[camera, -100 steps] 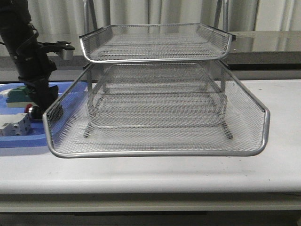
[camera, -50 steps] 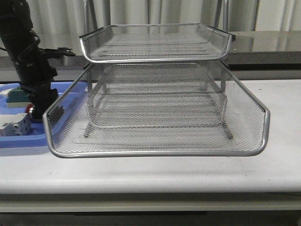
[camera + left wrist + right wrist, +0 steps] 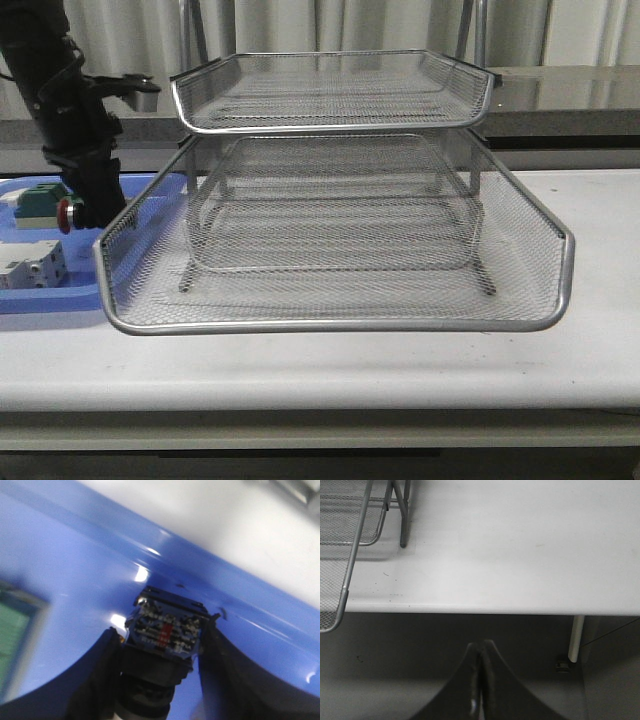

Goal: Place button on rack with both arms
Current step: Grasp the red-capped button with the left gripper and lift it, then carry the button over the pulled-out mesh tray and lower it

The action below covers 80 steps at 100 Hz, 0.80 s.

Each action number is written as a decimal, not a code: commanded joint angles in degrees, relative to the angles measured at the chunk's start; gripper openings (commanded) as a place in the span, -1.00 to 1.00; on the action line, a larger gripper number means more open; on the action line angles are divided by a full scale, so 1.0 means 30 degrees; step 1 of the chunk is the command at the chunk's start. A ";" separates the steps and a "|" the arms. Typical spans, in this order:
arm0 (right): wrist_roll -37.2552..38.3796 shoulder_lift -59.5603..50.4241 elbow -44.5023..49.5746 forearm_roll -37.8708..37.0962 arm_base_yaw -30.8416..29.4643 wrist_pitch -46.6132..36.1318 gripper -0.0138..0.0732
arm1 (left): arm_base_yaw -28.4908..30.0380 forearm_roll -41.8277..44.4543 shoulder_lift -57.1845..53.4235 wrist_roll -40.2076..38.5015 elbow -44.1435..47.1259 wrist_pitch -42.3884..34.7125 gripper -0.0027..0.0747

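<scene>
The left claw [image 3: 85, 212] is clamped on the button [image 3: 68, 214], holding it clear above the blue tray [image 3: 40, 296], its red head sticking out sideways away from the rack [image 3: 335, 240]. In the left wrist view the button [image 3: 167, 630] sits gripped between the two dark fingers [image 3: 97, 675], its rear block facing out over the tray [image 3: 75, 565]. Just beside the claw, toward the desk's [image 3: 600, 350] middle, stands the rack. Below the claw lie a white breaker [image 3: 30, 270] and a green-topped block [image 3: 42, 200]. The right claw [image 3: 481, 680] has its fingers pressed together on nothing, off the desk's [image 3: 520, 555] edge.
</scene>
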 commanded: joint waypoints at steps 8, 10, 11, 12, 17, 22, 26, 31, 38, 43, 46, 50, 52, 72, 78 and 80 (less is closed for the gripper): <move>0.0005 0.0084 -0.0412 -0.0349 -0.0080 -0.1037 -0.85 | -0.0080 -0.0318 -0.1758 -0.1021 -0.2145 0.1127 -0.88; 0.0005 0.0084 -0.0412 -0.0349 -0.0080 -0.1037 -0.85 | -0.0080 -0.0318 -0.1889 -0.1030 -0.2241 0.1127 -0.88; 0.0005 0.0084 -0.0412 -0.0349 -0.0080 -0.1037 -0.85 | -0.0080 -0.0318 -0.1987 -0.1030 -0.2292 0.1127 -0.88; 0.0005 0.0084 -0.0412 -0.0349 -0.0080 -0.1037 -0.85 | -0.0080 -0.0318 -0.2040 -0.1030 -0.2284 0.1127 -0.88; 0.0005 0.0084 -0.0412 -0.0349 -0.0080 -0.1037 -0.85 | -0.0080 -0.0318 -0.2441 -0.1064 -0.2300 0.1127 -0.88; 0.0005 0.0084 -0.0412 -0.0349 -0.0080 -0.1037 -0.85 | -0.0080 -0.0318 -0.2881 -0.1190 -0.2300 0.1127 -0.88; 0.0005 0.0084 -0.0412 -0.0349 -0.0080 -0.1037 -0.85 | -0.0080 -0.0318 -0.3258 -0.1186 -0.2300 0.1127 -0.88; 0.0005 0.0084 -0.0412 -0.0349 -0.0080 -0.1037 -0.85 | -0.0080 -0.0318 -0.3727 -0.1230 -0.2300 0.1127 -0.88; 0.0005 0.0084 -0.0412 -0.0349 -0.0080 -0.1037 -0.85 | -0.0080 -0.0318 -0.4386 -0.1371 -0.2300 0.1127 -0.88; 0.0005 0.0084 -0.0412 -0.0349 -0.0080 -0.1037 -0.85 | -0.0080 -0.0318 -0.4875 -0.1739 -0.2258 0.1127 -0.88; 0.0005 0.0084 -0.0412 -0.0349 -0.0080 -0.1037 -0.85 | -0.0080 -0.0318 -0.5230 -0.1854 -0.2183 0.1127 -0.88; 0.0005 0.0084 -0.0412 -0.0349 -0.0080 -0.1037 -0.85 | -0.0080 -0.0318 -0.5614 -0.2176 -0.2069 0.1127 -0.88; 0.0005 0.0084 -0.0412 -0.0349 -0.0080 -0.1037 -0.85 | -0.0080 -0.0318 -0.5848 -0.2255 -0.1937 0.1127 -0.88; 0.0005 0.0084 -0.0412 -0.0349 -0.0080 -0.1037 -0.85 | -0.0441 -0.0318 -0.8636 -0.2294 0.0728 0.1127 -0.88; 0.0005 0.0084 -0.0412 -0.0349 -0.0080 -0.1037 -0.85 | -0.0644 -0.0318 -0.9465 -0.2294 0.1689 0.1127 -0.88; 0.0005 0.0084 -0.0412 -0.0349 -0.0080 -0.1037 -0.85 | -0.0775 -0.0318 -0.9776 -0.2294 0.2049 0.1127 -0.88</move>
